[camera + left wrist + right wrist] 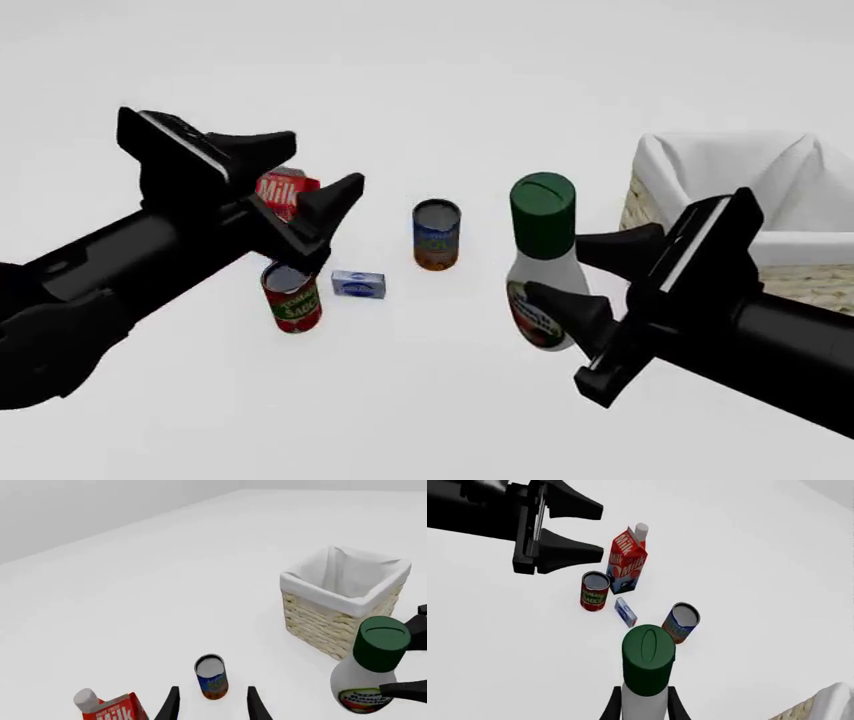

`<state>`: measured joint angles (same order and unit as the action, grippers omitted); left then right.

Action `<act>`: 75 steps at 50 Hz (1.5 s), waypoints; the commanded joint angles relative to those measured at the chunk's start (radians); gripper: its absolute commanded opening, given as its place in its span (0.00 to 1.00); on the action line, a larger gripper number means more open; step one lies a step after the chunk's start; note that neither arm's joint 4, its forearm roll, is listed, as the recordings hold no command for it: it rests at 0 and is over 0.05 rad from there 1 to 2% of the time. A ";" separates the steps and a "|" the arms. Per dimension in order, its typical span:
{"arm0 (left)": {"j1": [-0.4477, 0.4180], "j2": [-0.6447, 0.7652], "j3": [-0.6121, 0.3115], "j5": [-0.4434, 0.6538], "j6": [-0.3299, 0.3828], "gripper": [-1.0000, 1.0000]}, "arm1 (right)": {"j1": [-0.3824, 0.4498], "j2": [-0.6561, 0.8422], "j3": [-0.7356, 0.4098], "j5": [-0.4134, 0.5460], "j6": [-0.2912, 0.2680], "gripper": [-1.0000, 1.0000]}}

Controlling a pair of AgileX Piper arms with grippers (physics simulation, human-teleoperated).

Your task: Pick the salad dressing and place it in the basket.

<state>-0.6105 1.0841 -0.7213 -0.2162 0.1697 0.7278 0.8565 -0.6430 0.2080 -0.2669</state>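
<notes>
The salad dressing [539, 262], a white bottle with a dark green cap, stands slightly tilted just left of the basket [694, 160]. My right gripper [571, 274] is shut on its body, one finger on each side; the right wrist view shows the green cap [648, 659] between my fingers [612, 706]. The left wrist view shows the bottle [371, 672] in front of the basket [337, 594]. My left gripper [326, 160] is open and empty, above the cans at the left.
A red milk carton [284, 190] stands behind my left gripper. A red sauce can [291, 298], a small blue box [358, 284] and a blue-orange can [437, 235] stand between the arms. The basket's inside is hidden except for its white liner.
</notes>
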 commanded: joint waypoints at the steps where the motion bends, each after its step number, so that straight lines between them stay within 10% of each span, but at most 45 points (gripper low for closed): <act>1: 0.057 -0.020 0.098 -0.021 -0.009 1.00 | -0.007 0.000 -0.016 -0.025 0.025 0.00; 29: 0.223 -0.238 0.351 -0.162 0.036 1.00 | -0.004 -0.015 -0.062 0.018 0.028 0.00; 75: 0.285 -0.327 0.393 -0.116 0.004 1.00 | -0.181 0.104 -0.528 0.345 0.055 0.00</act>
<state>-0.3693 0.7640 -0.3456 -0.3696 0.2195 0.6157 0.9334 -1.0853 0.5405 -0.2375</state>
